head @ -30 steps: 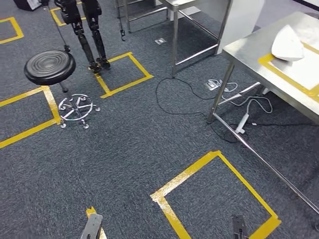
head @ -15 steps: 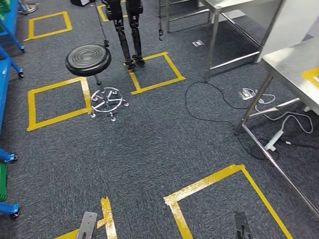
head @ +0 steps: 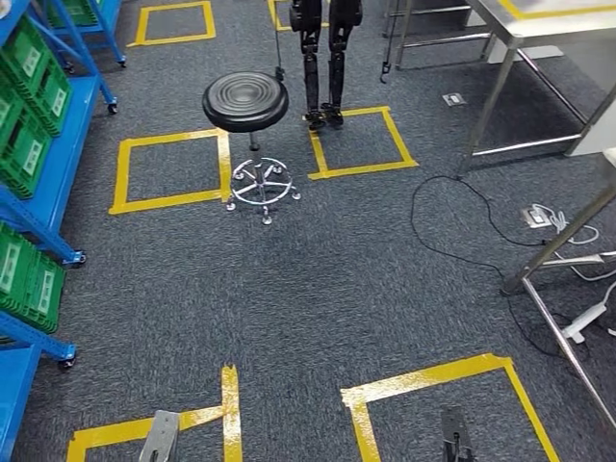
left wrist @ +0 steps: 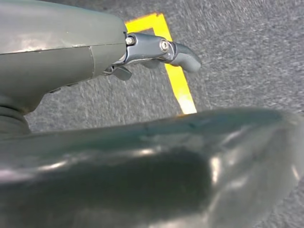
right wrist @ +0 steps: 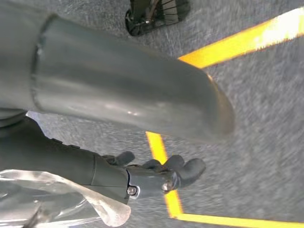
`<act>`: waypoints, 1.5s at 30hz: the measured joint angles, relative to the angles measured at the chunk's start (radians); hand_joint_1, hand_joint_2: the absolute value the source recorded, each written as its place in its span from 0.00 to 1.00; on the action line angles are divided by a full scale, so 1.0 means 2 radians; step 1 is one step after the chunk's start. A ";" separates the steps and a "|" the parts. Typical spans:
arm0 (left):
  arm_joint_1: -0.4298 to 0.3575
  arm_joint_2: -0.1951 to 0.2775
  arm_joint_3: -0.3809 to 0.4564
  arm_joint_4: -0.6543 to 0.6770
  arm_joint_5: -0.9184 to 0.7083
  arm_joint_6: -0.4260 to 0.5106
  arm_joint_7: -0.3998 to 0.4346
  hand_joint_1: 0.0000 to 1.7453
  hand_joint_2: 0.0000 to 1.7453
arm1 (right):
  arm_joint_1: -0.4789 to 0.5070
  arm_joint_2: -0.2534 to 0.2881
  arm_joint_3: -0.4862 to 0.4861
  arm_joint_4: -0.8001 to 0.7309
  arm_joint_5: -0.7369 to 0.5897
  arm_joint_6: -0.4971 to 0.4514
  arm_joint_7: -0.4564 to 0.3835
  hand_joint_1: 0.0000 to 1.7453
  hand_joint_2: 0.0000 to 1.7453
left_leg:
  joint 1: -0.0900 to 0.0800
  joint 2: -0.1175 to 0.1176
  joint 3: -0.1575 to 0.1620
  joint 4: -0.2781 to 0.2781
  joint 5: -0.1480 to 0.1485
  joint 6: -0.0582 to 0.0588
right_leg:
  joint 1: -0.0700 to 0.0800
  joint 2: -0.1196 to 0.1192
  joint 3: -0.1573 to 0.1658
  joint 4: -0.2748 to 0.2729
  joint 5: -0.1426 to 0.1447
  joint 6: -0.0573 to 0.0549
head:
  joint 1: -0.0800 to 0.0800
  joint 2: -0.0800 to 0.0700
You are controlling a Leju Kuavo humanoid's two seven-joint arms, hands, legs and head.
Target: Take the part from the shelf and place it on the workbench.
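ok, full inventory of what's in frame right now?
stool: one, black seat on a chrome wheeled base, on the carpet at centre left.
shelves: several, blue, along the left edge.
bins: several, green, on the shelves.
tape squares: several, yellow, marked on the grey carpet.
metal tables: steel frames at upper right and right edge.
cables: black and white, on the floor under the right table.
second robot's legs: one pair, black, standing at a tape square, top centre.
left hand: grey, fingers apart, holding nothing.
right hand: grey, fingers apart, holding nothing.
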 joint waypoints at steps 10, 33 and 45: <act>-0.006 0.004 0.000 0.000 -0.010 -0.004 -0.001 0.00 0.00 | -0.002 0.000 0.001 0.002 0.007 0.002 -0.007 0.00 0.00 | 0.004 -0.066 -0.006 0.017 -0.009 -0.012 | -0.004 0.054 -0.009 -0.047 0.054 -0.001 | 0.001 0.000; -0.010 0.008 0.000 -0.001 -0.016 -0.006 0.006 0.00 0.00 | -0.002 -0.002 0.000 0.004 0.010 0.016 0.003 0.00 0.00 | 0.001 -0.015 0.003 0.003 -0.004 0.002 | 0.003 0.012 -0.055 0.078 -0.015 0.001 | 0.000 0.000; -0.005 0.012 0.000 -0.001 -0.016 -0.009 0.010 0.00 0.00 | -0.001 -0.005 0.000 0.005 0.015 0.017 -0.003 0.00 0.00 | 0.005 -0.034 -0.019 0.052 -0.034 -0.023 | -0.003 0.031 -0.008 -0.053 0.062 -0.017 | -0.004 0.000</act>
